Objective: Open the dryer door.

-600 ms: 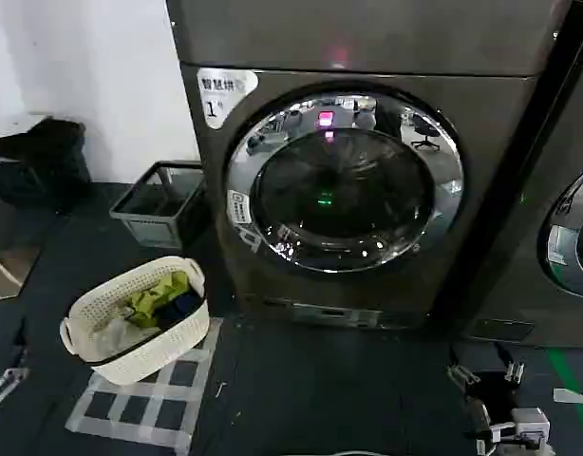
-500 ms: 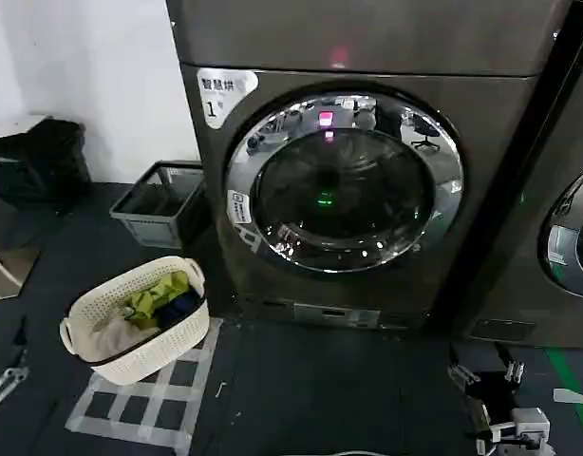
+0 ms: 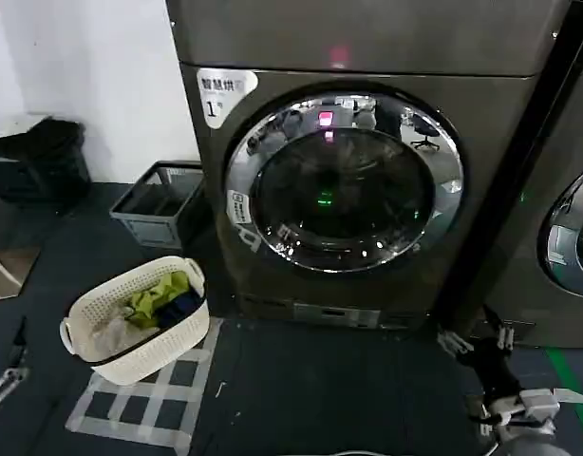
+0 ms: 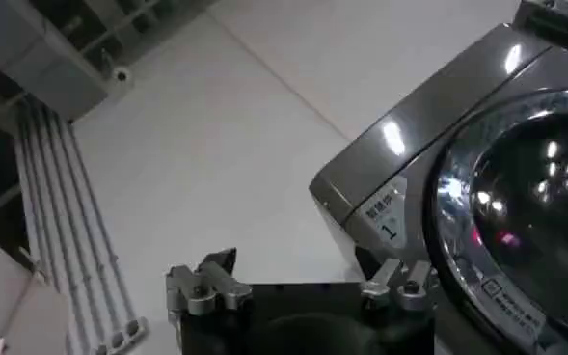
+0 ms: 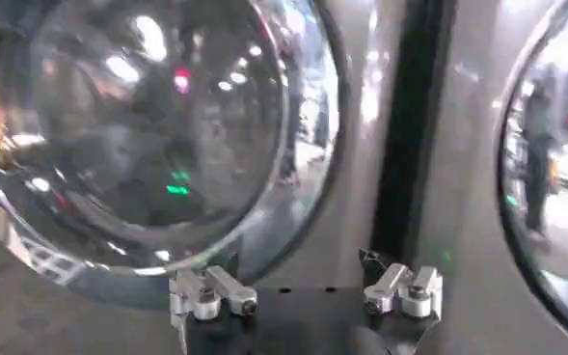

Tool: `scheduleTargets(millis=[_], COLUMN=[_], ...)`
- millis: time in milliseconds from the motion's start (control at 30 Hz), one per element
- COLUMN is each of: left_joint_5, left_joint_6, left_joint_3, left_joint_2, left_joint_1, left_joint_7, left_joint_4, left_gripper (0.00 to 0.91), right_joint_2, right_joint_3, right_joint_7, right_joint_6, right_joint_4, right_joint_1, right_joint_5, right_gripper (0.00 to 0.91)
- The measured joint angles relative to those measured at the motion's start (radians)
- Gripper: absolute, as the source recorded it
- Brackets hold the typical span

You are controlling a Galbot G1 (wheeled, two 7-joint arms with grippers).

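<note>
The dryer door (image 3: 344, 180) is a big round porthole with a wide chrome ring and dark glass, shut flush on the grey-brown machine marked "1" (image 3: 214, 106). My right gripper (image 3: 477, 336) hovers low in front of the machine's lower right corner, open and holding nothing. In the right wrist view its jaws (image 5: 298, 275) stand wide apart just short of the door's chrome ring (image 5: 298, 164), below its right side. My left gripper (image 3: 9, 370) hangs at the far left near the floor, open (image 4: 303, 275), well away from the door (image 4: 529, 193).
A white laundry basket (image 3: 135, 318) with clothes sits on the floor at the left, over a taped grid (image 3: 149, 399). Behind it stands a grey crate (image 3: 163, 199). A neighbouring machine's chrome door (image 3: 572, 233) is at the right.
My right gripper has risen and moved closer to the machine's lower right corner. The door and the left arm have not moved.
</note>
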Motion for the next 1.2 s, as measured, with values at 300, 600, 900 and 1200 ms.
scheduleTargets(millis=[300, 600, 900, 1200], left_joint_5=[0.0, 0.005, 0.01, 0.01], left_joint_6=[0.0, 0.0, 0.0, 0.0], left_joint_3=[-0.002, -0.005, -0.004, -0.009], left_joint_2=[-0.003, -0.012, -0.02, -0.024], left_joint_1=[0.002, 0.001, 0.0, 0.003], left_joint_7=[0.001, 0.002, 0.004, 0.005], left_joint_4=[-0.008, -0.015, -0.016, -0.017], left_gripper=[0.907, 0.907, 0.907, 0.907], right_joint_2=[-0.116, -0.196, -0.24, -0.245], right_joint_3=[-0.075, -0.196, -0.336, -0.442], right_joint_7=[0.001, 0.005, 0.006, 0.007], right_joint_6=[0.007, -0.003, -0.003, -0.003], right_joint_4=[-0.03, -0.071, -0.123, -0.175], right_joint_1=[0.109, 0.246, 0.412, 0.553], right_joint_5=[0.064, 0.112, 0.143, 0.163], right_gripper=[0.907, 0.907, 0.907, 0.907])
